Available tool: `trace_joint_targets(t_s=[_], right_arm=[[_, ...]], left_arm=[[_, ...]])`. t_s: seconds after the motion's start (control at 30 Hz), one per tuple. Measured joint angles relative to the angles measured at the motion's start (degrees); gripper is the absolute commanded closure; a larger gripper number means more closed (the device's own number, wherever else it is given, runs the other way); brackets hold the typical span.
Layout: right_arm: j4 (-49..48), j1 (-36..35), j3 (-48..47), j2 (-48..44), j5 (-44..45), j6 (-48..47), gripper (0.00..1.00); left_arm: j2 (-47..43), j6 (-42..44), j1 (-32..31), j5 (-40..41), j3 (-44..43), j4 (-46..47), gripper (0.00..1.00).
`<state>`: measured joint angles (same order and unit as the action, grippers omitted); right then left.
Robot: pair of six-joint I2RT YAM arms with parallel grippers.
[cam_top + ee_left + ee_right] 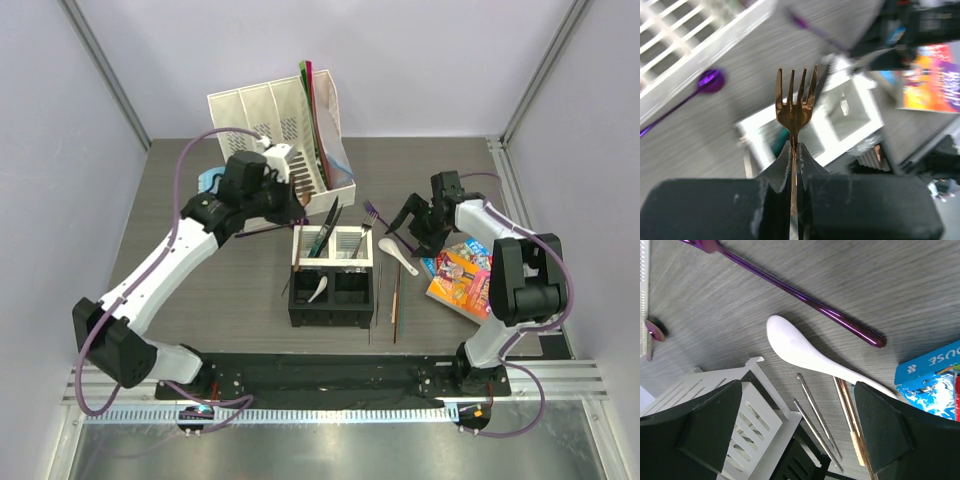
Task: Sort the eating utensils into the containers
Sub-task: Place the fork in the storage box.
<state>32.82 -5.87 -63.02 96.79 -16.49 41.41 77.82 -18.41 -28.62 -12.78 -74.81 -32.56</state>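
Note:
My left gripper [795,150] is shut on the handle of a copper-coloured metal fork [795,107], tines pointing away, held above the white cells of the four-cell caddy [845,117]. In the top view this gripper [296,206] hovers just left of the caddy's [333,300] back edge. A purple spoon [710,80] lies on the table near the file organiser. My right gripper [799,390] is open and empty above a white ceramic spoon [810,355], with metal chopsticks [820,420] and brown chopsticks [852,425] beside it. A purple fork [805,297] lies beyond.
The tall white file organiser [280,130] stands at the back, blue headphones [208,180] to its left. The colourful book [462,275] lies right of the caddy. A white spoon [318,290] sits in a black cell; dark pieces [322,235] stand in a white cell.

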Motion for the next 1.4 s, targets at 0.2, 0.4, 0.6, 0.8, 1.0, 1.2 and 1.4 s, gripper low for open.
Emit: trace_joint_targets(t_s=[0.2, 0.4, 0.6, 0.8, 1.0, 1.2, 1.4], right_arm=[[-0.22, 0.0, -1.79, 0.11, -0.2, 0.42, 0.0], [-0.26, 0.0, -1.92, 0.11, -0.26, 0.59, 0.0], [-0.26, 0.0, -1.92, 0.11, -0.52, 0.59, 0.01], [-0.24, 0.0, -1.92, 0.11, -0.81, 0.52, 0.0], [-0.22, 0.0, -1.92, 0.24, -0.87, 0.31, 0.0], [-0.22, 0.0, -1.92, 1.11, -1.07, 0.26, 0.0], [-0.24, 0.0, -1.9, 1.2, -1.22, 0.11, 0.0]], left_arm=[[5.27, -0.98, -7.61, -3.98, -6.12, 6.16, 1.0], [11.96, -0.81, -7.78, -6.03, -11.06, 9.25, 1.0], [18.21, -0.42, -7.76, -6.58, -15.76, 11.15, 1.0], [22.01, -0.42, -8.2, -6.75, -16.26, 14.45, 1.0], [25.53, -0.42, -9.68, -6.75, -15.76, 16.09, 1.0], [25.42, -0.17, -11.52, -6.8, -12.87, 16.63, 1.0], [24.61, 0.87, -11.96, -6.75, -9.79, 16.59, 0.94]])
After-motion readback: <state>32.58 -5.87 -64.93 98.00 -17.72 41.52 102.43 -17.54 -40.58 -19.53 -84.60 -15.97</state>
